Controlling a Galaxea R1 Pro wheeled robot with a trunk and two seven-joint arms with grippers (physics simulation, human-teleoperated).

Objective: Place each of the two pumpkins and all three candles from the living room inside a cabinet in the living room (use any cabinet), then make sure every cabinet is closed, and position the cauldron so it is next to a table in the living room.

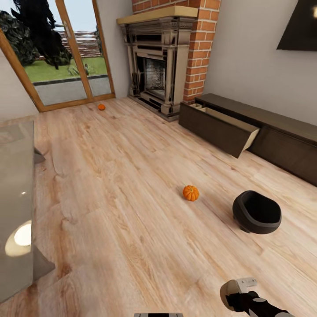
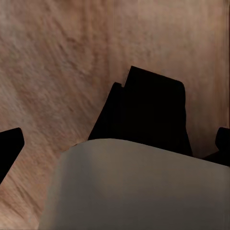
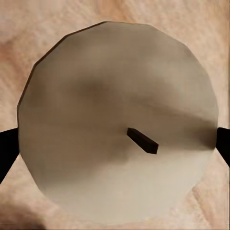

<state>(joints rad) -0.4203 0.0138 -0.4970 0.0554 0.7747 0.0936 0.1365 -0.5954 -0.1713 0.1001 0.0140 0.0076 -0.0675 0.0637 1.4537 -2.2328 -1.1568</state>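
One orange pumpkin (image 1: 190,193) lies mid-floor, and a second pumpkin (image 1: 101,106) sits far off by the glass doors. The black cauldron (image 1: 256,212) stands on the floor to the right of the near pumpkin. The dark-brown cabinet (image 1: 281,132) runs along the right wall with one drawer (image 1: 220,125) pulled out. At the lower edge of the head view, my right gripper (image 1: 235,288) is shut on a beige candle (image 3: 115,120), whose round top and wick face the wrist camera. My left gripper (image 2: 115,148) is open and empty.
A brick-and-stone fireplace (image 1: 163,61) stands left of the cabinet. A glass table (image 1: 15,198) runs along the left edge. Glass doors (image 1: 66,53) fill the far wall. A black block (image 2: 143,110) rises over the wooden floor in the left wrist view.
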